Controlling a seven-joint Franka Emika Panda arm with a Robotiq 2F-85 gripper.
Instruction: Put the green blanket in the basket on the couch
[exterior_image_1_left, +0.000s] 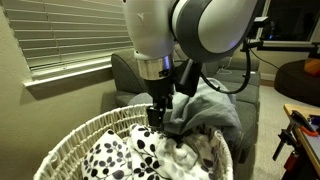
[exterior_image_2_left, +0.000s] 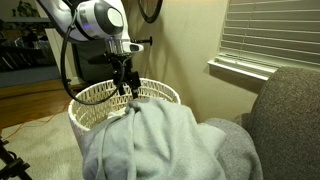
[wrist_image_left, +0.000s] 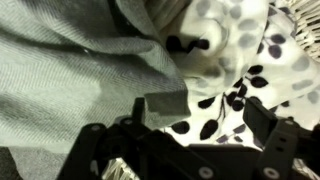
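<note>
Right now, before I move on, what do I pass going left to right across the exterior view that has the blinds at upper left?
basket → white cloth with black spots → gripper → green blanket. The couch is left out because it shows on both sides of the arm.

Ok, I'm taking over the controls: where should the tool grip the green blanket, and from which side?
Pinch the rumpled ridge of the green blanket nearest the basket, coming straight down from above. It bunches up there, just by the open tool, so a fold should fit between its jaws. Stay off the spotted cloth beside it.
</note>
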